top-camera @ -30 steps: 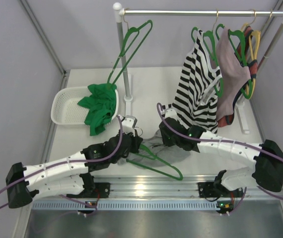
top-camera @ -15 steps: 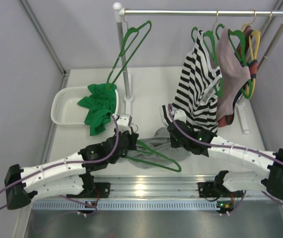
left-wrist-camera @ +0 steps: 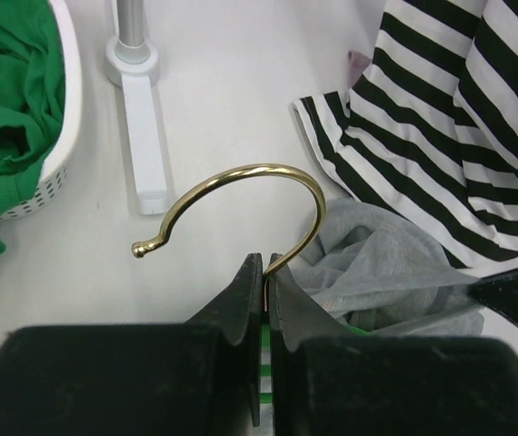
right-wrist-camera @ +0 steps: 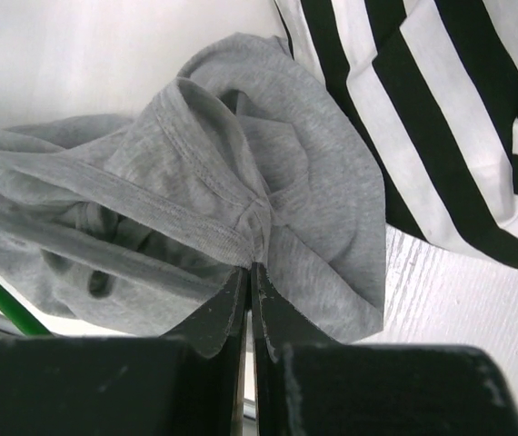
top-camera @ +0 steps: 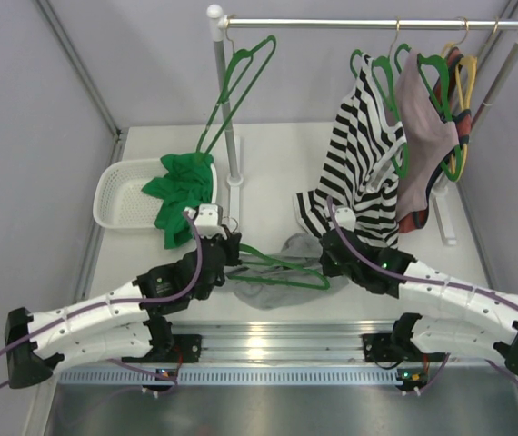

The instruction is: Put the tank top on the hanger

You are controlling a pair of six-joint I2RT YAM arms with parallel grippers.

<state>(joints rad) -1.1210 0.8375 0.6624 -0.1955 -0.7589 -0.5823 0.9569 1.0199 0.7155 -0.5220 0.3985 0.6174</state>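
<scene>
Item, task about half done: my left claw (left-wrist-camera: 263,265) clamps the green hanger (left-wrist-camera: 268,167) by its gold hook, my right claw (right-wrist-camera: 248,272) pinches the grey tank top (right-wrist-camera: 277,173) bunched just ahead, one strap apparently on the hanger, the other still to go.

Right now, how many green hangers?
4 green hangers: one bare at the rail's left, one in the striped top, one in the pink top, one held by the left gripper. More may be hidden.
</scene>
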